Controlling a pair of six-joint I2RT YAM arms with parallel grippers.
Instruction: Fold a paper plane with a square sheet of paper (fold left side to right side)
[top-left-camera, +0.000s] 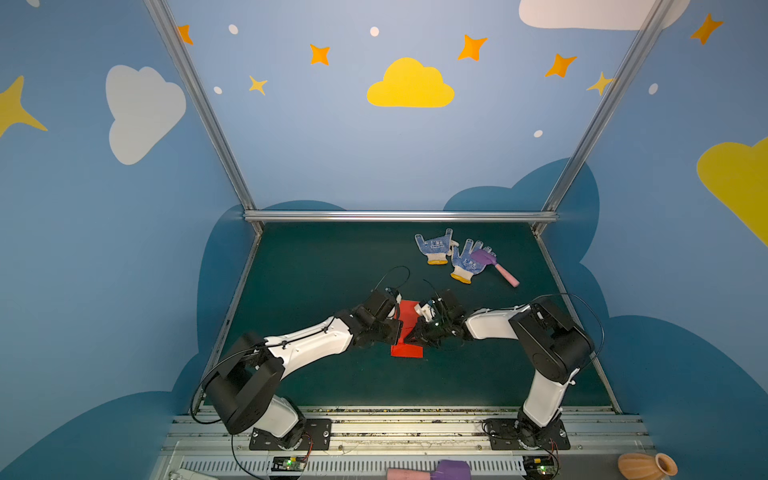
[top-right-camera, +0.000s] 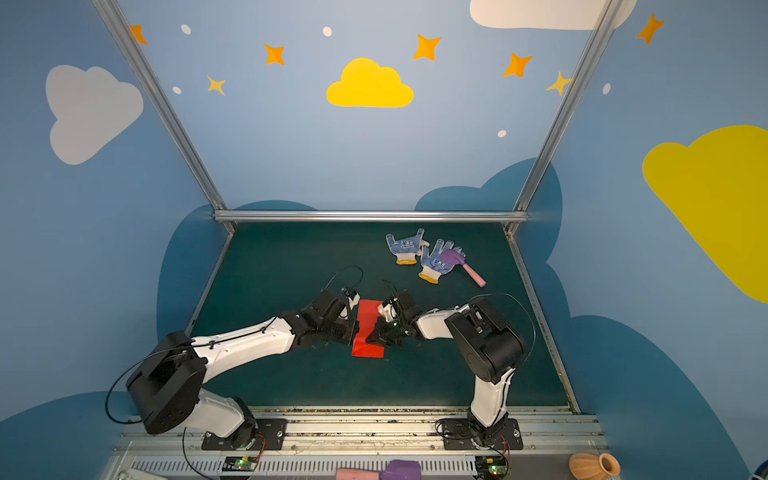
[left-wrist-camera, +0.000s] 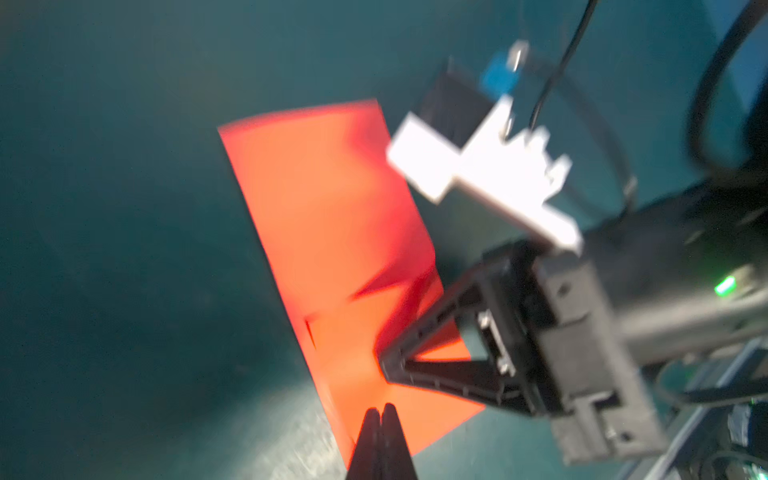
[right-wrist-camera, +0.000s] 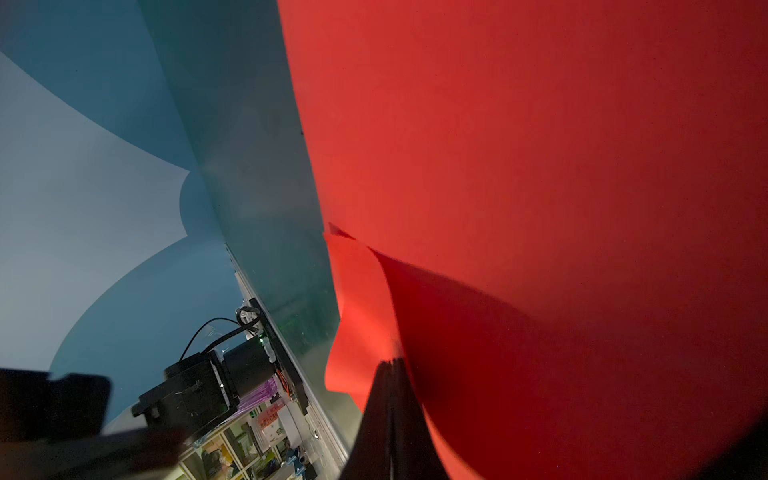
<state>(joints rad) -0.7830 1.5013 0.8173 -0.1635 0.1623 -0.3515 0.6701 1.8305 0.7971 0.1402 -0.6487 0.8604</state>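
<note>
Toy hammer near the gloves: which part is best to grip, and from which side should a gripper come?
Probably best: take the toy hammer by its pink handle, coming from above on the right side. The purple head lies on a dotted glove, so jaws there could catch fabric; the handle sticks out over bare mat, free on both sides. Set the jaws across it.
</note>
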